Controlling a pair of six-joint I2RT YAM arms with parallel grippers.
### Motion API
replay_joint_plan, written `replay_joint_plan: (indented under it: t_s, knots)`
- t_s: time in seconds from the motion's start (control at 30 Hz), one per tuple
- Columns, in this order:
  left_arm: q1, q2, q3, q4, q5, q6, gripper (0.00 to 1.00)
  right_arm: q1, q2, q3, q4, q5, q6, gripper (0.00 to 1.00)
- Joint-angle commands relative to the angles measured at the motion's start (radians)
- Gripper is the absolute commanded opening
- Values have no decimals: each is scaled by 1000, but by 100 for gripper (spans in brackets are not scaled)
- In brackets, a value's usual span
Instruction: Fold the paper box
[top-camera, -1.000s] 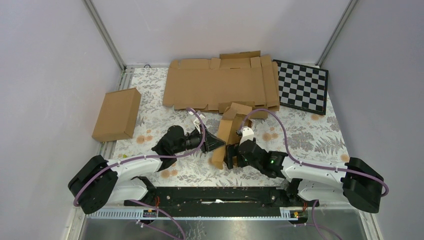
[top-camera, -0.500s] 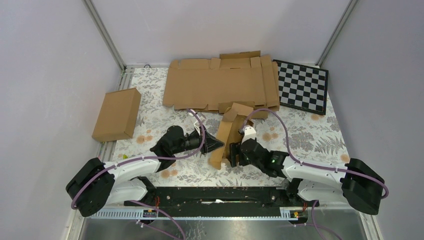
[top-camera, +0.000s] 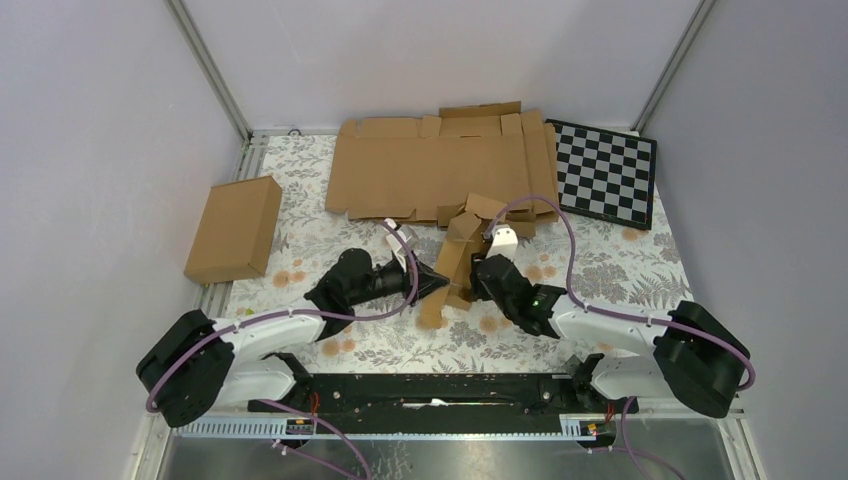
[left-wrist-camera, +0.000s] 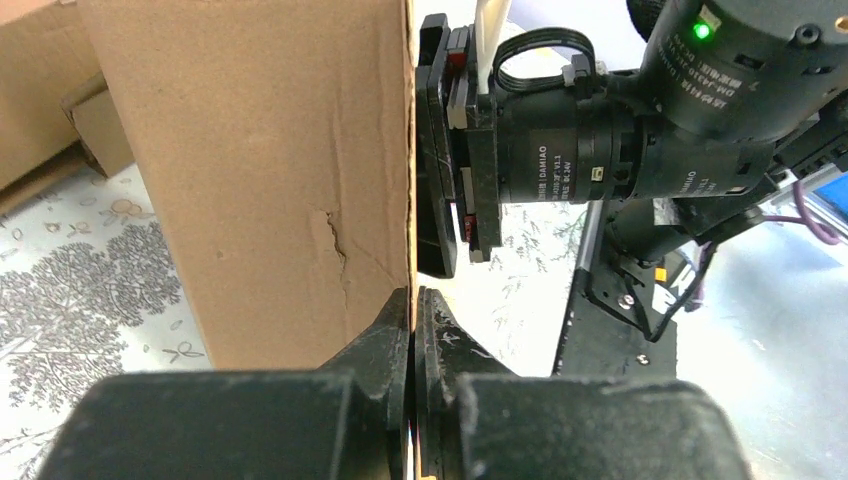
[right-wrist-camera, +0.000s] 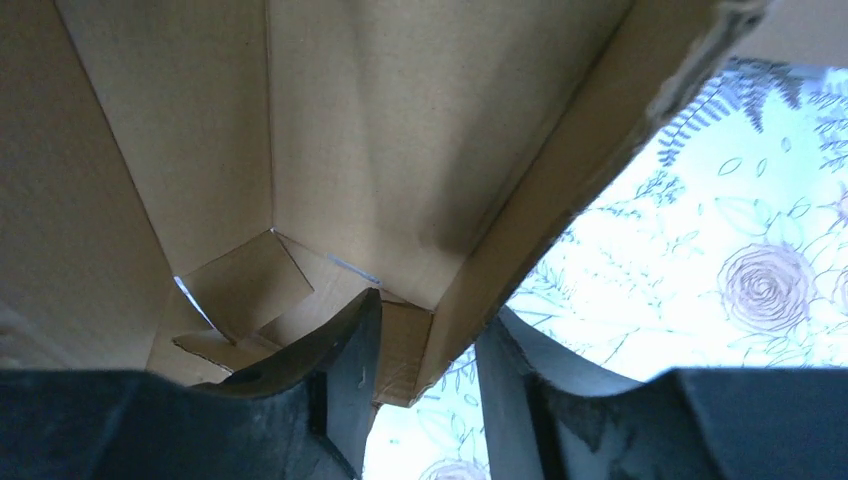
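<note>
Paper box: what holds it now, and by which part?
The left tool pinches the paper box by a panel's edge; the right tool straddles a wall, not yet clamped.

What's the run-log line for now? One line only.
left gripper: shut on paper box wall | right gripper: open, straddling a box wall | box: partly folded

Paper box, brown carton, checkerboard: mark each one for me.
paper box (top-camera: 453, 258): top external view, upright side panel.
brown carton (top-camera: 234, 229): top external view, top face.
checkerboard (top-camera: 606, 173): top external view, board centre.
</note>
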Motion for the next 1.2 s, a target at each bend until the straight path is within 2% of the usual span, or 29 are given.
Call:
replay_joint_plan:
  t_s: [0.0, 0.17, 0.27, 0.47, 0.63, 0.87, 1.0, 1.17]
  knots:
    - [-19, 42, -50, 225, -49, 71, 0, -12, 28, 22, 144, 128, -60, 43]
    - [-30, 64, -112, 348, -71, 115, 0, -28, 40, 23, 218, 174, -135, 32]
    - [-30, 57, -149, 404, -85, 129, 0, -28, 30, 5, 290, 206, -186, 30]
    - [-30, 48, -210, 456, -108, 137, 0, -27, 36, -96, 531, 225, -287, 22]
    - [-30, 3, -259, 435, -137, 125, 0, -28, 70, -81, 513, 201, -288, 1]
    - [-30, -55, -287, 354, -179, 103, 0, -28, 87, -73, 570, 337, -327, 0]
    - [-29, -64, -293, 351, -194, 71, 4, -28, 108, -85, 668, 433, -379, 0]
    - [-31, -44, -290, 344, -221, 57, 7, -28, 132, -107, 759, 434, -399, 0]
